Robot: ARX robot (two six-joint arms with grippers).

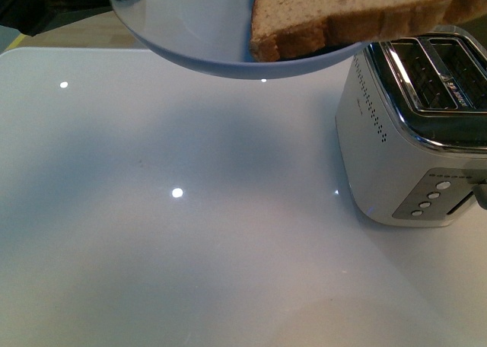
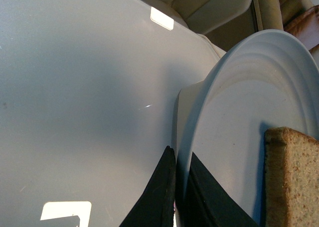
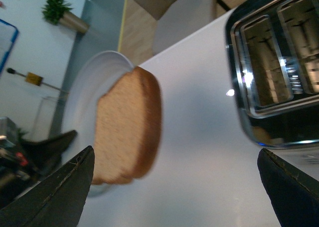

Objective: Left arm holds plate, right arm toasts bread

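The pale blue-grey plate (image 1: pixel 190 27) hangs in the air at the top of the front view, above the white table. The slice of light-brown bread (image 1: pixel 342 12) lies on it, overhanging its edge toward the toaster. My left gripper (image 2: pixel 177 187) is shut on the plate's rim (image 2: pixel 199 117); the bread (image 2: pixel 291 177) shows beside it. My right gripper (image 3: pixel 174 187) is wide open and empty, its fingers (image 3: pixel 55 192) apart, with the bread (image 3: pixel 127 127) and plate (image 3: pixel 94 87) ahead of it. Only the left gripper shows in the front view.
A silver two-slot toaster (image 1: pixel 415 134) stands on the white table (image 1: pixel 175 233) at the right, its slots empty; it also shows in the right wrist view (image 3: pixel 274 62). A potted plant (image 3: pixel 60 13) stands far off.
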